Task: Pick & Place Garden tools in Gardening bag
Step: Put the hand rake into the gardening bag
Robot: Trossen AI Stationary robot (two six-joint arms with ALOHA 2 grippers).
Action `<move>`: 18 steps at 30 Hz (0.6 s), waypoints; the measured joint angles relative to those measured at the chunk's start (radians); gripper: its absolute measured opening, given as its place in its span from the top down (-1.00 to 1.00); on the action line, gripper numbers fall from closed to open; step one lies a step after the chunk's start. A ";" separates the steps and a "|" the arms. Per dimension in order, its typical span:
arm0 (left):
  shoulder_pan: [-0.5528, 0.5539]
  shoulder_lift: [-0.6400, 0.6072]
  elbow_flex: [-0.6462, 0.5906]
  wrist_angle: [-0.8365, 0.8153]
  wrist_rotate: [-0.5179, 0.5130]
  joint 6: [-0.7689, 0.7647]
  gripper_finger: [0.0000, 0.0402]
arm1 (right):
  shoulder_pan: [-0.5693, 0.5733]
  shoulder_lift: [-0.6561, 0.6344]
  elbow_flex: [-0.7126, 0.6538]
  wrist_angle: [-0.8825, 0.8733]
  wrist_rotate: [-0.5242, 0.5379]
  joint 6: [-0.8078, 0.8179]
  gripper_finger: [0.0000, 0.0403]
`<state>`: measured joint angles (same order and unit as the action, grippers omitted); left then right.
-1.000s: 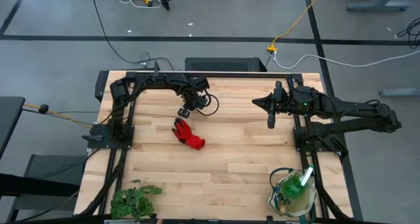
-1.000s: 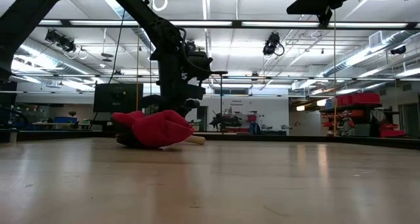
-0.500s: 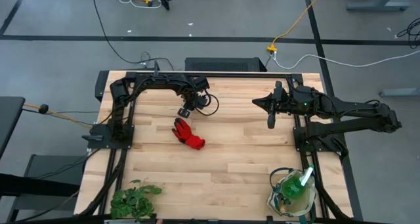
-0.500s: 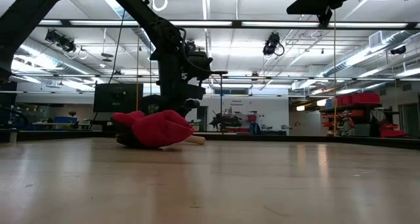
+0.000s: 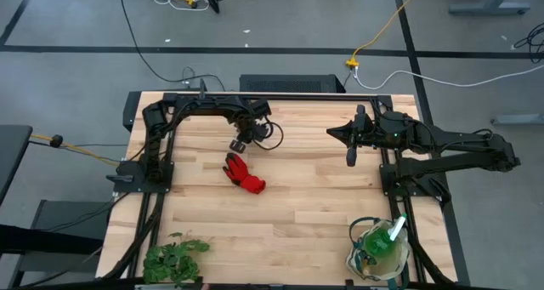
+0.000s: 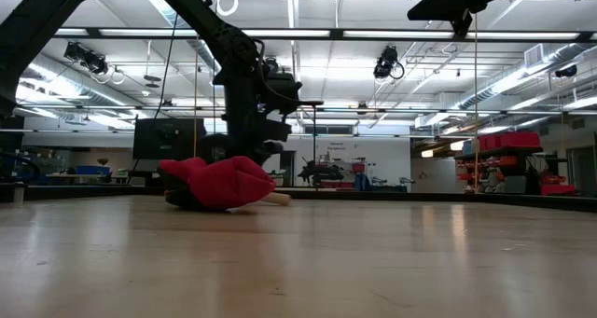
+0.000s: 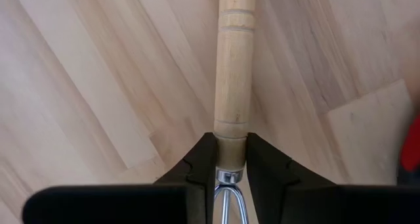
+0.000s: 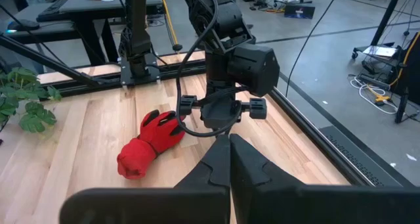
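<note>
- High view counts 2 arms, 1 red glove (image 5: 244,174), 1 gardening bag (image 5: 378,251) and 1 leafy plant bunch (image 5: 174,258) on the wooden table (image 5: 297,205).
- 1 wooden-handled tool (image 7: 233,86) is visible up close in the left wrist view; its fork-like metal neck sits between the fingers, and its head is hidden.
- Left gripper (image 5: 241,142) hangs just behind the glove, pincer clamped on that handle near the metal collar.
- Right gripper (image 5: 350,156) waits well apart to the right, its 2 fingers pressed together on nothing.
- Bag stands at the table's front right corner, with 1 green spray bottle (image 5: 384,238) inside it.
- Plant bunch lies at the front left corner, far from the bag.
- Low view has the glove (image 6: 219,183) blocking the left gripper's tips.
</note>
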<state>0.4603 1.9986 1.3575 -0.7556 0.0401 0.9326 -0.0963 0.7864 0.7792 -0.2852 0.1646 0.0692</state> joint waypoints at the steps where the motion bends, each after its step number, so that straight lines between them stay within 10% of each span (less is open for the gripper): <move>1: 0.000 -0.001 0.000 -0.007 -0.001 -0.001 0.66 | 0.000 0.000 0.000 0.000 0.000 0.000 1.00; 18: -0.002 -0.091 -0.001 -0.099 -0.033 -0.017 0.67 | 0.000 0.000 0.000 0.001 0.000 0.000 1.00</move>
<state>0.4582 1.9081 1.3563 -0.8542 0.0074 0.9161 -0.0966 0.7864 0.7792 -0.2844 0.1646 0.0689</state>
